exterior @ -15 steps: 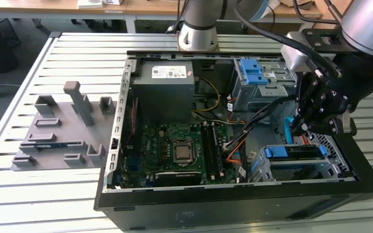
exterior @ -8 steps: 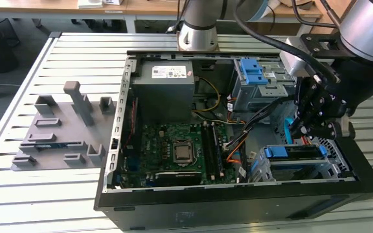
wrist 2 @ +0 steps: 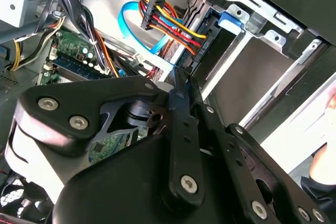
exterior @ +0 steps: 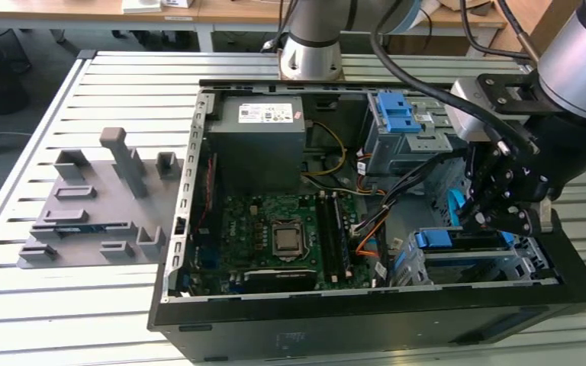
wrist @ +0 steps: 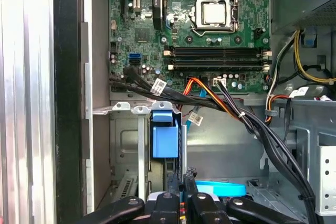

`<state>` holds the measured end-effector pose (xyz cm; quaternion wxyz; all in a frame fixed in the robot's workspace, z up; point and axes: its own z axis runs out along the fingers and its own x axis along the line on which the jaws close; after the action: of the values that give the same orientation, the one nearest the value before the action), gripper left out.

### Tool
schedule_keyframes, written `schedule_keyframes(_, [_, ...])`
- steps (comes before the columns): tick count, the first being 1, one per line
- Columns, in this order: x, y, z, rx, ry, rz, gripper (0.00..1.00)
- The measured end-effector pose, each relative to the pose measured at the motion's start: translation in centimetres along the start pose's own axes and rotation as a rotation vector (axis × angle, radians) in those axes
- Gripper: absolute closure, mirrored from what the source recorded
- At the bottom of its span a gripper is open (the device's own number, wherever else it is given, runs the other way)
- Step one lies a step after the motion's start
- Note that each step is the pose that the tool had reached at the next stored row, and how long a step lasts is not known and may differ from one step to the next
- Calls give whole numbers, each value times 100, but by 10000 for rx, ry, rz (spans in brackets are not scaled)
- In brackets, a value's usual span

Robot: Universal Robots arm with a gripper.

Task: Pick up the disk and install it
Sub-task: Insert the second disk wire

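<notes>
The gripper (exterior: 503, 217) hangs inside the computer case (exterior: 272, 320), jaws closed on a thin blue part, above the blue-latched drive bay (wrist: 164, 137). For good seating, push straight along the bay rails.

a robotics lab or workshop: slatted metal bench (exterior: 110, 305) carrying an opened computer case (exterior: 375, 313) and grey fixture (exterior: 94, 206), wooden desks (exterior: 242, 11) beyond its far edge.

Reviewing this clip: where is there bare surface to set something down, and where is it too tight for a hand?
Bare slats of the table lie in front of the grey fixture and behind it. Tight: the drive bays where the gripper hangs, amid cables.
</notes>
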<state>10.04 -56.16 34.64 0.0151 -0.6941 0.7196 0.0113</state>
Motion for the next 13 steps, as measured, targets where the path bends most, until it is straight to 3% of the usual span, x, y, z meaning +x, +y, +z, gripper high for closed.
schedule_keyframes(13, [6, 0, 42, 0, 0, 0, 84])
